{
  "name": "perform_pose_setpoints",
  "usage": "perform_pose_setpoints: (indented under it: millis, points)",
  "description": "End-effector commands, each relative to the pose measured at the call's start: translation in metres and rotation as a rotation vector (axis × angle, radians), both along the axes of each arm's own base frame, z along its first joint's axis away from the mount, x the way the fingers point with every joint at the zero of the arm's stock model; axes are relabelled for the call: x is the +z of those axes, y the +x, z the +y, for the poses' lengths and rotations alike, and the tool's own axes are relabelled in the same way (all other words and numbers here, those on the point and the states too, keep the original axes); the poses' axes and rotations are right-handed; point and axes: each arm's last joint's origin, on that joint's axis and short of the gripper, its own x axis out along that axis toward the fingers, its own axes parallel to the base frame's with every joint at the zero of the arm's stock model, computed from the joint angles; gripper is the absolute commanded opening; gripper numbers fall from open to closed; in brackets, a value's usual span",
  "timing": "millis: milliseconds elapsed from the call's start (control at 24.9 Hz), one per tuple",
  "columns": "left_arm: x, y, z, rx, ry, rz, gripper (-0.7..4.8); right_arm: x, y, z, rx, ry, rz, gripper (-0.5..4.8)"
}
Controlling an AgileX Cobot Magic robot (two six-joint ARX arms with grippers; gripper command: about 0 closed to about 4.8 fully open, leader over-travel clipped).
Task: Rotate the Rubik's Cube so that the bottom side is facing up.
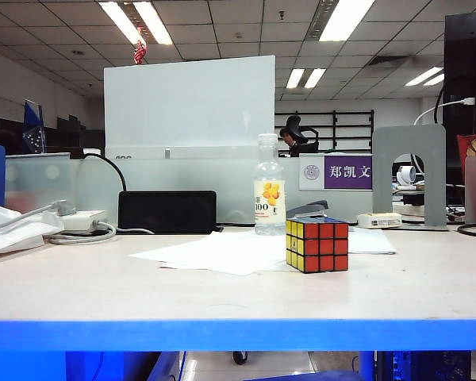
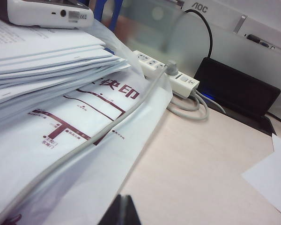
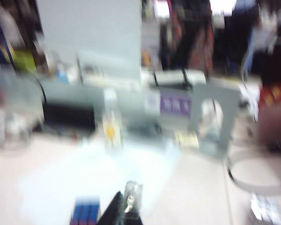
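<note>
The Rubik's Cube (image 1: pixel 317 245) stands on white paper (image 1: pixel 222 252) on the table, a red face toward the exterior camera, a yellow face to its left and a blue face on top. No arm or gripper shows in the exterior view. The right wrist view is blurred; there the cube (image 3: pixel 86 212) shows its blue top just beside my right gripper (image 3: pixel 127 208), whose jaws look shut and empty, apart from the cube. My left gripper (image 2: pixel 123 210) is shut with nothing in it, over bare table beside a stack of papers (image 2: pixel 47 61), far from the cube.
A clear drink bottle (image 1: pixel 269 186) stands right behind the cube. A black box (image 1: pixel 166 211), a power strip (image 2: pixel 166 75) with cables, a stapler (image 1: pixel 309 210) and a grey bookend (image 1: pixel 409 175) line the back. A blue edge (image 1: pixel 222 333) marks the table front.
</note>
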Motion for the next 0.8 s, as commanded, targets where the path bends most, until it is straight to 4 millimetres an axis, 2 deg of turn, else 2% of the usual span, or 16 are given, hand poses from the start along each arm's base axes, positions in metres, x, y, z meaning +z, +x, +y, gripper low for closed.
perform_pose_setpoints:
  millis: [40, 201, 282, 563, 805]
  points:
    - [0.001, 0.000, 0.000, -0.004, -0.003, -0.006, -0.01, -0.040, 0.022, 0.006, -0.048, 0.069, -0.159, -0.08]
    - [0.001, 0.000, 0.000, -0.004, -0.003, -0.006, -0.01, -0.100, 0.044, 0.012, -0.098, 0.063, -0.128, -0.08]
    - [0.001, 0.000, 0.000, -0.004, -0.003, -0.005, -0.01, -0.115, 0.050, 0.012, -0.169, 0.064, -0.113, -0.08]
    - [0.001, 0.000, 0.000, -0.004, -0.003, -0.005, -0.01, -0.122, 0.052, 0.011, -0.223, 0.028, -0.084, -0.08]
    - [0.001, 0.000, 0.000, -0.004, -0.003, -0.005, -0.01, -0.136, 0.056, 0.013, -0.223, -0.027, -0.013, -0.08]
